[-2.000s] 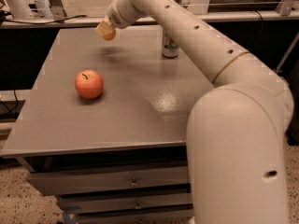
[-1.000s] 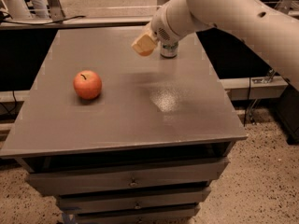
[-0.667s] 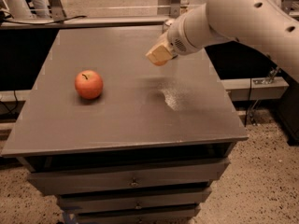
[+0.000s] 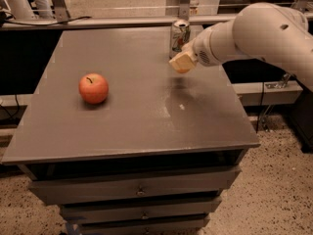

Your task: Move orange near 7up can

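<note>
At the table's one o'clock edge, the 7up can is stood upright, long axis vertical, top up. The gripper is held above the tabletop, just at the can's six o'clock; whether the orange is clasped cannot be told.

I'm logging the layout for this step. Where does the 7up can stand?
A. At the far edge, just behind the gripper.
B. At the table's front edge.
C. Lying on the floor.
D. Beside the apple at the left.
A: the 7up can stands upright at the far edge of the table. The gripper hovers just in front of it, and the apple sits apart at the left.
</note>
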You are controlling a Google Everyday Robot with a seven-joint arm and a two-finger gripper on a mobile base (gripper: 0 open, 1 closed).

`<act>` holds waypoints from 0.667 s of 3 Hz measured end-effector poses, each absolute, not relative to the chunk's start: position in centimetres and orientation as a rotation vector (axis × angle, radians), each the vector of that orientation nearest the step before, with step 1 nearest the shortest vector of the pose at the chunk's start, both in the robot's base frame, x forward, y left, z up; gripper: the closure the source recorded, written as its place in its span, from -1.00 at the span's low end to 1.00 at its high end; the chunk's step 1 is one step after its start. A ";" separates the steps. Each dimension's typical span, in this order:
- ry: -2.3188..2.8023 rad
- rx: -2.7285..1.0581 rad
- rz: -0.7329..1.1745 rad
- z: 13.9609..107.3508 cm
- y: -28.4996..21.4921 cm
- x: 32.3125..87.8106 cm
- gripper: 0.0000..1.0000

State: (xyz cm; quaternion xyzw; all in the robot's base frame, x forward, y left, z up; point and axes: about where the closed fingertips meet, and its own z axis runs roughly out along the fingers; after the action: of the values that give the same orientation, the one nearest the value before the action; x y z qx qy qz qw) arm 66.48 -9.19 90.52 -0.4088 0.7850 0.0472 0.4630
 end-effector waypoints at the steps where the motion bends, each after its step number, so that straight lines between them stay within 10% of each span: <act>1: 1.904 -0.939 0.107 90.8 -10.2 68.9 1.00; 2: 1.894 -0.899 0.104 90.8 -10.8 70.7 1.00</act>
State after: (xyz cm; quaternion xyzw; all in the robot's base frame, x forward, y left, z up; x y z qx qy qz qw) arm 70.66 -10.80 90.83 -0.3713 0.7824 0.0431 0.4982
